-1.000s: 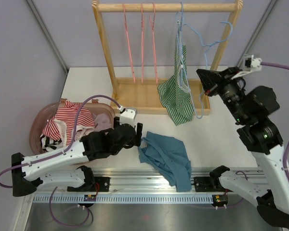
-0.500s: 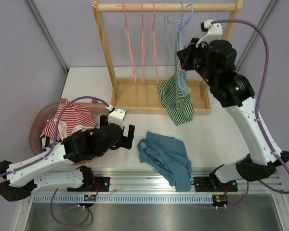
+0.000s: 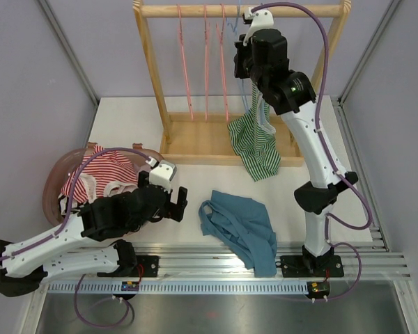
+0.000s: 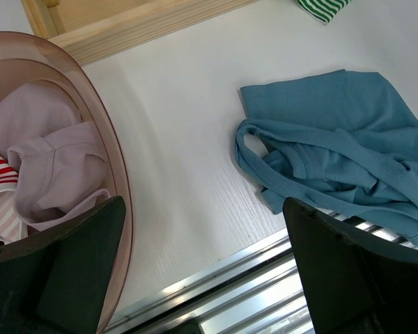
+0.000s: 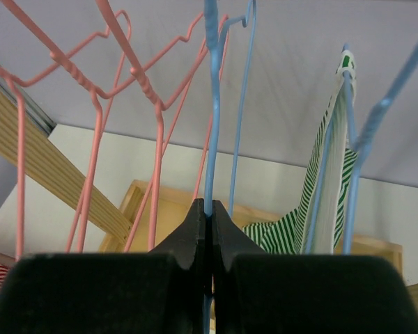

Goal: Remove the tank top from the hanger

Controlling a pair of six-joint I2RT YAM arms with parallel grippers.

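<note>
Green-striped tank top (image 3: pixel 254 142) hangs from a blue hanger (image 5: pixel 389 99) on the wooden rack (image 3: pixel 153 76). The right gripper (image 5: pixel 210 209) is pinched on a neighbouring blue wire (image 5: pixel 209 104), and the left gripper (image 4: pixel 203 209) is spread wide and empty over the table (image 4: pixel 181 139). Risk: if the pinched wire belongs to another hanger, pulling unhooks that one and the top remains hung.

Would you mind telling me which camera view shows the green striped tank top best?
The top external view: the green striped tank top shows nearly whole there. The right wrist view catches only a strap and a striped patch; the left wrist view only a corner at its top edge.
</note>
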